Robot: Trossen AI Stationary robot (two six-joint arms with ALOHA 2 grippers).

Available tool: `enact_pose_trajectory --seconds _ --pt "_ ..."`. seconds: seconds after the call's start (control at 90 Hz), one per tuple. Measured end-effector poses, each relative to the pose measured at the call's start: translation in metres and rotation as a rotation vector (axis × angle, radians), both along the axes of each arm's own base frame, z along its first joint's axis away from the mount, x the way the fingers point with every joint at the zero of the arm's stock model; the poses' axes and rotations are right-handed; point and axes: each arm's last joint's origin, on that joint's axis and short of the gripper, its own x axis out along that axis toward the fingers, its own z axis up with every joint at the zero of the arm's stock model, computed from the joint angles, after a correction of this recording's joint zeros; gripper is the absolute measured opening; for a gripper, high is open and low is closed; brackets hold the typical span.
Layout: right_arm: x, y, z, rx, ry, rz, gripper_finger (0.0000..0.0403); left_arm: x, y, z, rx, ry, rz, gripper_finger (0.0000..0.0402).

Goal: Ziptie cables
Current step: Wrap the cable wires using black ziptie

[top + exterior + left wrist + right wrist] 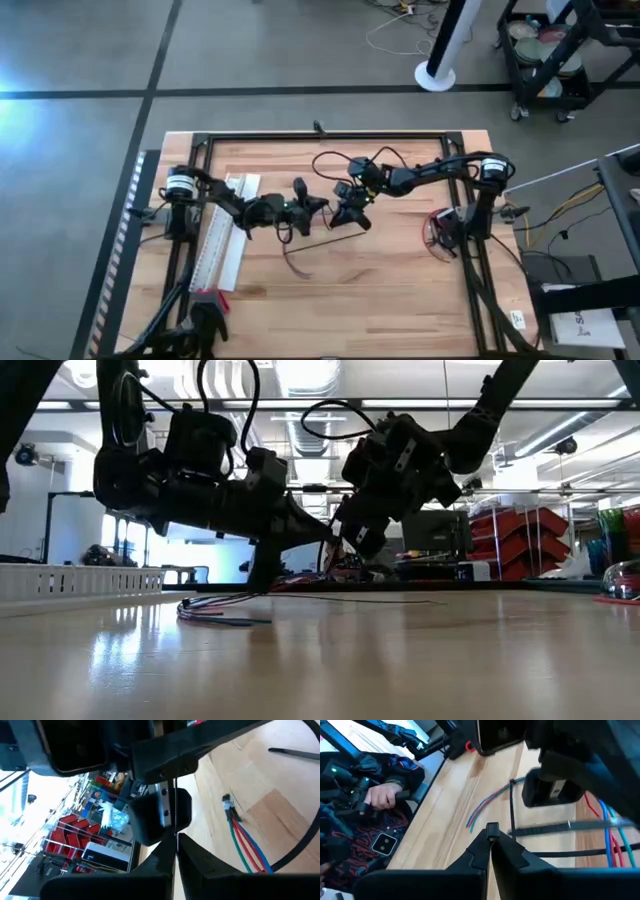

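Observation:
The cables (295,262), a thin bundle of red, blue and green wires with a small pale end (227,802), lie slack on the wooden table near its middle; neither gripper touches them. They also show in the low view (215,615). Just beyond them my left gripper (318,205) and my right gripper (345,215) hang close together above the table. Each is shut on a thin black zip tie (175,810), which runs between them. My left gripper pinches the zip tie's thin strap (175,837) between its two fingers, and the strap runs on along the fingers toward the other gripper. The strap is clear of the table. My right gripper pinches the zip tie at a small square piece (492,827) at its fingertips (480,847). From there a black strap (512,805) bends away above the table.
A long white slotted strip (225,245) lies along the table's left side, with a red-handled clamp (207,300) near it. Another black strap (295,752) lies on the wood. A red tangle (437,235) sits at the right. A person's hand (380,795) shows beyond the table's edge.

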Motion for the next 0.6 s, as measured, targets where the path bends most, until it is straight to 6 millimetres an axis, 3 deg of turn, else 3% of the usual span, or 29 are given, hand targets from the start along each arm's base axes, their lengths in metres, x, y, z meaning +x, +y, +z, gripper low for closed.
enact_pose_trajectory --seconds 0.6 --pt "0.0002 -0.0014 -0.0003 -0.019 0.003 -0.021 0.0 0.0001 -0.0068 0.0064 0.02 -0.015 -0.024 0.0"
